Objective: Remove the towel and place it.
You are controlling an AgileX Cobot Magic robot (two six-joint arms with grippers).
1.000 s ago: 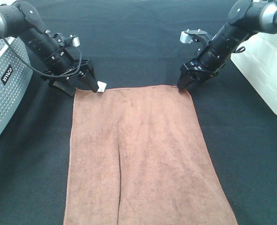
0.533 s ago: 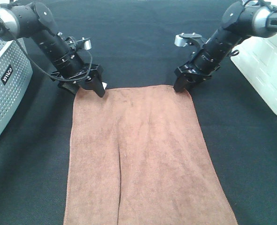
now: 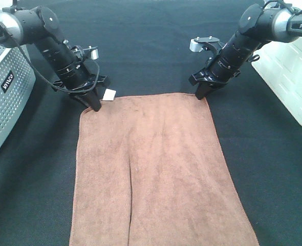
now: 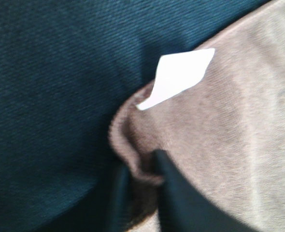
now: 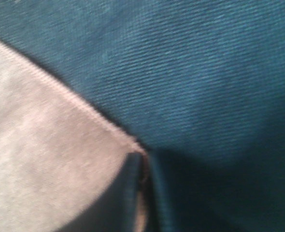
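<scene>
The towel lies spread flat on the dark counter, its long sides running from the far edge toward the near edge of the exterior high view, where its near end runs out of the picture. A few soft lengthwise creases cross its middle. Its 2 far corners each meet an arm. The left end effector points down onto the far left corner, just beside the small white tag, which sticks out past the hem onto the counter. In the left wrist view the left end effector has its 2 dark fingers drawn narrow, with a bunched fold of the towel pinched between them, and the tag stands up just beyond the fold. The right end effector comes down on the far right corner. In the right wrist view the right end effector is closed almost fully, with only a thin sliver of the towel corner held between its fingers, at the hem where cloth meets the counter. A grey perforated basket stands on the counter at the left, well apart from the towel, and a white bin stands at the right edge.
</scene>
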